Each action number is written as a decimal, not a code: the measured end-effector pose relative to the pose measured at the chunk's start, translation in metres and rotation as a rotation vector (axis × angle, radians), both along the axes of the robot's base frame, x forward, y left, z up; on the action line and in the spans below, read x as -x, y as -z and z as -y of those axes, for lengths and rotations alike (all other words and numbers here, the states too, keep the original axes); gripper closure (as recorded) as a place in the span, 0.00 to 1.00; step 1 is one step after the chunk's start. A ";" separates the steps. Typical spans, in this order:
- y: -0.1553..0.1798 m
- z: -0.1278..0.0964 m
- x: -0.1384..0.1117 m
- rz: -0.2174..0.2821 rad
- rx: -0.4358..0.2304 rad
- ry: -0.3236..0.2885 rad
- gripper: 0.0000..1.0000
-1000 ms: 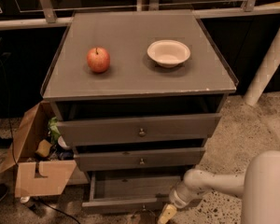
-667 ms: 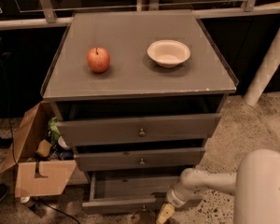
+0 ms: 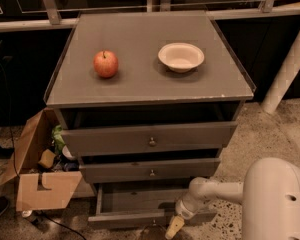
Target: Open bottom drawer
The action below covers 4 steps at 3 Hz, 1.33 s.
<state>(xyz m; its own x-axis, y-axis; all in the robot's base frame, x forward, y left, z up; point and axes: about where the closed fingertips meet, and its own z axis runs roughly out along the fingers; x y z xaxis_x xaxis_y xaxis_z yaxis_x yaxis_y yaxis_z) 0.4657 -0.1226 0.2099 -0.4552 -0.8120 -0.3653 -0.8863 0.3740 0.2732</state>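
Note:
The grey cabinet has three drawer fronts. The bottom drawer [image 3: 140, 217], the narrowest, stands pulled out, and its empty inside shows; its knob sits at the frame's lower edge. My white arm reaches in from the lower right, and my gripper [image 3: 173, 227] is at the drawer's front edge, right of its centre. One pale finger [image 3: 174, 226] points down past the front.
The top drawer [image 3: 150, 138] and middle drawer [image 3: 150, 170] are each slightly pulled out. A red apple [image 3: 105, 63] and a white bowl [image 3: 181, 56] sit on the cabinet top. An open cardboard box [image 3: 40, 184] with clutter stands on the floor at left. A white post [image 3: 290, 69] rises at right.
My arm has shifted slightly left along the bottom drawer's front. The drawer stands about as far out as before.

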 end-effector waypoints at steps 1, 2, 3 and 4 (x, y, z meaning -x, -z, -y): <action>0.012 -0.006 0.001 -0.027 -0.004 -0.013 0.00; 0.024 -0.008 0.009 -0.057 -0.006 -0.018 0.00; 0.024 0.001 0.029 -0.082 -0.010 0.004 0.00; 0.022 0.008 0.034 -0.083 -0.004 0.017 0.00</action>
<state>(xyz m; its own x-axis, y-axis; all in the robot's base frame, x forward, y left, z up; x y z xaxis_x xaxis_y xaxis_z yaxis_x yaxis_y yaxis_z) 0.4319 -0.1302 0.1881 -0.4978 -0.8026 -0.3287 -0.8541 0.3876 0.3469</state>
